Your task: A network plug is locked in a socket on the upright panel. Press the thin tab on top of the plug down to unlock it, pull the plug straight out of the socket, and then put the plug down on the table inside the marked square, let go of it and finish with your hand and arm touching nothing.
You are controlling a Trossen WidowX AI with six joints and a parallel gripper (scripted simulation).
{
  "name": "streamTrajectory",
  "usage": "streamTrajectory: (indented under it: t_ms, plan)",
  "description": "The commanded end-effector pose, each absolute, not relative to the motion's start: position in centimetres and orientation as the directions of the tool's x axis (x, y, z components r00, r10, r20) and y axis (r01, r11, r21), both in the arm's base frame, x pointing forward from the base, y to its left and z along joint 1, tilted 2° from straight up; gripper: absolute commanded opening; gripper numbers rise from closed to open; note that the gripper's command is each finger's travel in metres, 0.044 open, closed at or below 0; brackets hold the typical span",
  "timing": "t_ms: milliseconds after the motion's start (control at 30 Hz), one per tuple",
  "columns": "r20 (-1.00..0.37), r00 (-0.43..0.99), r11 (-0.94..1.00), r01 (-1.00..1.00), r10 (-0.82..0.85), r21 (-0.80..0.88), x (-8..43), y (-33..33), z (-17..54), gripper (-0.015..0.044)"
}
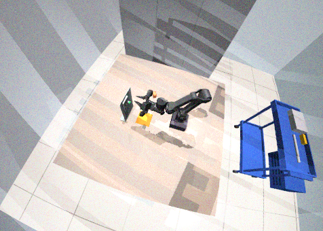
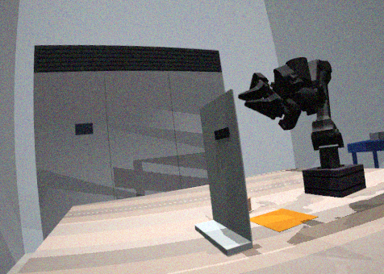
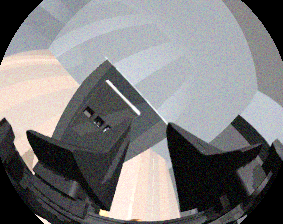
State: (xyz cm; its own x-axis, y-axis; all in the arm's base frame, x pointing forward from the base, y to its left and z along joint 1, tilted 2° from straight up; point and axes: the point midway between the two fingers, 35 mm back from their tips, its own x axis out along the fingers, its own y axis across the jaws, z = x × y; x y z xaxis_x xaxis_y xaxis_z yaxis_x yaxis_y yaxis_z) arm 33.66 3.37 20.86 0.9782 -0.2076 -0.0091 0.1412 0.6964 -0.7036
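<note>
The upright panel [image 1: 126,111] [image 2: 226,167] [image 3: 151,131] stands on the table. In the wrist view its socket block [image 3: 98,100] shows a row of small openings. A small green spot, apparently the plug [image 1: 129,102], shows on the panel's arm-facing side; in the wrist view the plug cannot be made out and may be behind a finger. My gripper [image 1: 136,99] [image 2: 242,100] [image 3: 149,125] is partly open with nothing between its fingers. It is in the air on the arm side of the panel, near its upper part. The orange marked square [image 1: 144,119] [image 2: 282,219] lies below.
A small orange object [image 1: 155,94] shows beside the gripper in the top view. A small brown thing [image 2: 249,204] shows just behind the panel's edge in the exterior view. The arm's base [image 1: 178,121] [image 2: 334,180] stands beyond the square. A blue cart [image 1: 252,147] is off the table.
</note>
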Motion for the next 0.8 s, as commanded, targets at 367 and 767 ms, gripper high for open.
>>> streamTrajectory:
  t_ms: [367, 767]
  plan:
    - [-0.023, 0.946, 0.246, 0.06, -0.323, -0.967, 30.0, 4.9, 14.8, 0.0156]
    - [-0.021, 0.925, -0.002, -0.024, -0.379, -1.0, 27.3, 4.9, 12.7, 0.0156]
